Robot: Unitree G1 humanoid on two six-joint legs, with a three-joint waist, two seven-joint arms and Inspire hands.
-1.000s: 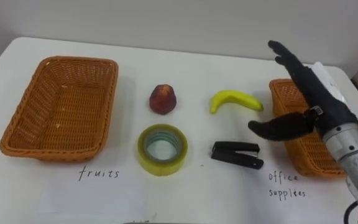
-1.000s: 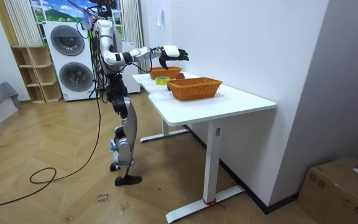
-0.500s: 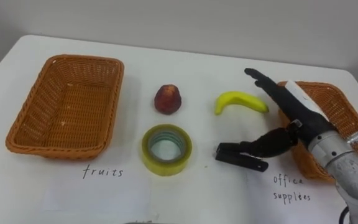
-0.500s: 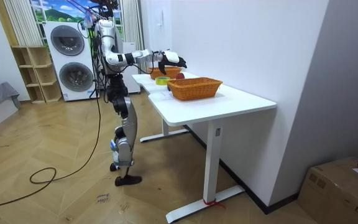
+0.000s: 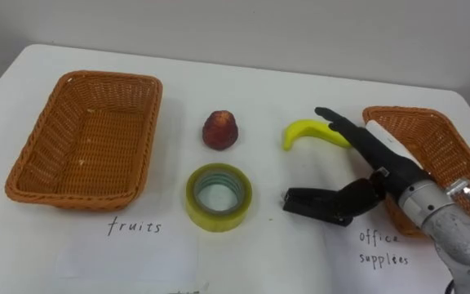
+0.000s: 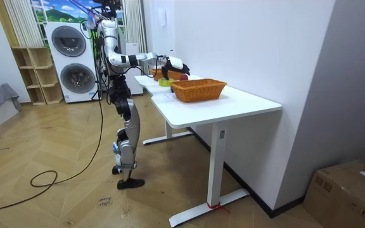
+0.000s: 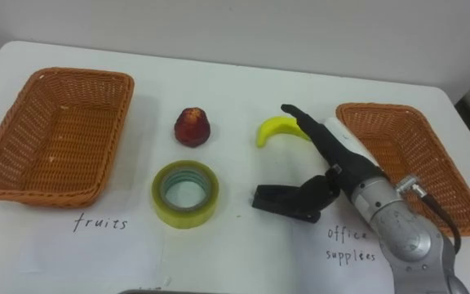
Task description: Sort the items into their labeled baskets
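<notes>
"Fingers (image 5: 339,122) — released or gripping?"

"Released. They stretch out straight from the right hand (image 5: 379,167), pointing past the right end of the banana (image 5: 303,133). Nothing is grasped."

"What has just changed?"

"A second ago that hand hung high over the right basket (image 5: 419,143). It has since dropped and swung left, and its thumb now reaches across the right end of the black stapler (image 5: 308,201). Nothing else on the white table (image 5: 243,86) has moved."

"Run down the table for me."

"The left basket (image 5: 96,147) and the right basket both stand empty at opposite ends. Between them are the yellow tape roll (image 5: 219,194), then the banana, the red fruit (image 5: 219,130) and the stapler, each apart from the others and none yet sorted."

"So what does the drop mean?"

"By my reading the stapler goes first, into the right basket just beside it — the whole sort is still ahead."

"And the pose?"

"The forearm comes in from the lower right with the palm turned down and leftward, low over the tabletop. The thumb is bent under it toward the stapler. Whether the thumb actually presses the stapler, I cannot tell. In the room view the robot stands upright at the table's long left side, arm held out over it."
</notes>
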